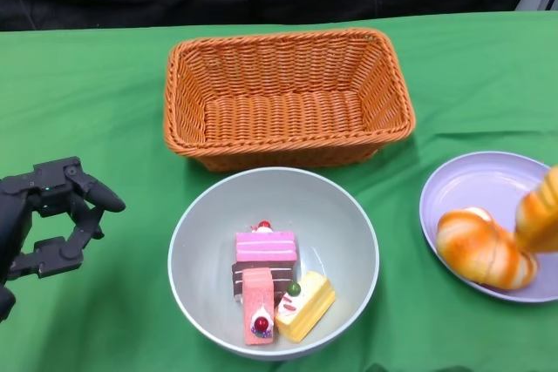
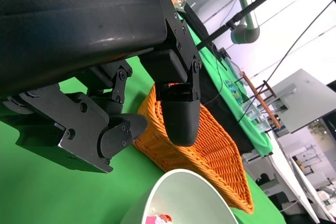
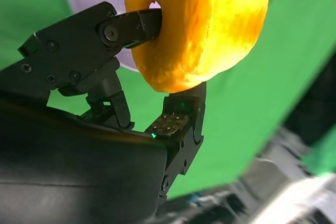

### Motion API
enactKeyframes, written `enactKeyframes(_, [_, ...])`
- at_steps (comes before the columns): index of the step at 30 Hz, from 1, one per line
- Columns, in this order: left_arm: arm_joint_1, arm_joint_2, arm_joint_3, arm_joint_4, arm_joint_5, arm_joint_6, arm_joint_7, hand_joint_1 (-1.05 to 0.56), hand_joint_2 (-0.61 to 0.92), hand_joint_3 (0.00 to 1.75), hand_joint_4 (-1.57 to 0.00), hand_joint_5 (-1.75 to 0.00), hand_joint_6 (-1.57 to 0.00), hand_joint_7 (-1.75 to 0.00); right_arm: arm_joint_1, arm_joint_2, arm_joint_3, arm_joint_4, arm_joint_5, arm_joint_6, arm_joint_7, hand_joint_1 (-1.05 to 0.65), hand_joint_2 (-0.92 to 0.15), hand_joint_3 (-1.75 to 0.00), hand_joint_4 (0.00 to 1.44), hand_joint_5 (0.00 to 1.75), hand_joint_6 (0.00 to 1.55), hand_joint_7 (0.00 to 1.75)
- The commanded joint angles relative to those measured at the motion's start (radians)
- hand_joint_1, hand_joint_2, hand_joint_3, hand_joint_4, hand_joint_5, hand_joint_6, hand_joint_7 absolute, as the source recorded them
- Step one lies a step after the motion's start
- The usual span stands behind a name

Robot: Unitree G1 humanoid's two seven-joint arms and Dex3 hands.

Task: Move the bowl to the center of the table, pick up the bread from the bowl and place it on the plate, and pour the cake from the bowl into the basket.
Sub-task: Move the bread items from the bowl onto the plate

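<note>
Right hand fingers clamp a bread piece; left hand fingers nearly closed, holding nothing.

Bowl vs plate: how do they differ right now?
The bowl is grey, deep and holds cake pieces; the plate is lavender, shallow and holds a bread roll. The bowl sits in front of the basket; the plate lies to its right, partly cut off by the frame. Both are round and rest on green cloth.
</note>
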State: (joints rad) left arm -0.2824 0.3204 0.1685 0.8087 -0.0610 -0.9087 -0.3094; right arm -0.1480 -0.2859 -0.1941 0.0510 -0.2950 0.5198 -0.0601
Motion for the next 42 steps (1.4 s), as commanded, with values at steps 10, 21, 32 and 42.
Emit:
enactKeyframes(10, [-0.005, 0.018, 0.003, 0.011, -0.004, -0.014, 0.003, 0.09, 0.61, 0.92, -0.87, -1.43, -0.86, -1.09, -0.088, -0.102, 0.095, 0.172, -0.072, 0.044, -0.006, -0.18, -0.92, -0.12, 0.58, 1.54, 0.87, 0.74])
enactKeyframes(21, [0.004, 0.019, 0.004, 0.005, -0.01, -0.018, -0.002, 0.09, 0.61, 0.93, -0.86, -1.42, -0.87, -1.08, -0.166, -0.086, 0.13, 0.328, -0.067, -0.048, -0.073, -0.2, -0.92, -0.12, 0.66, 1.65, 1.03, 0.45])
enactKeyframes(32, [0.013, 0.019, 0.005, -0.007, -0.018, -0.005, -0.008, 0.08, 0.6, 0.94, -0.87, -1.4, -0.87, -1.07, -0.17, -0.06, 0.104, 0.379, -0.026, -0.19, -0.159, -0.28, -0.92, -0.05, 0.73, 1.07, 1.04, 0.04])
enactKeyframes(42, [0.013, 0.02, 0.001, -0.008, -0.013, -0.008, -0.004, 0.1, 0.6, 0.93, -0.86, -1.42, -0.87, -1.07, -0.15, -0.075, 0.161, 0.249, -0.08, -0.103, -0.125, -0.35, -0.92, -0.11, 0.81, 0.22, 0.53, 0.0])
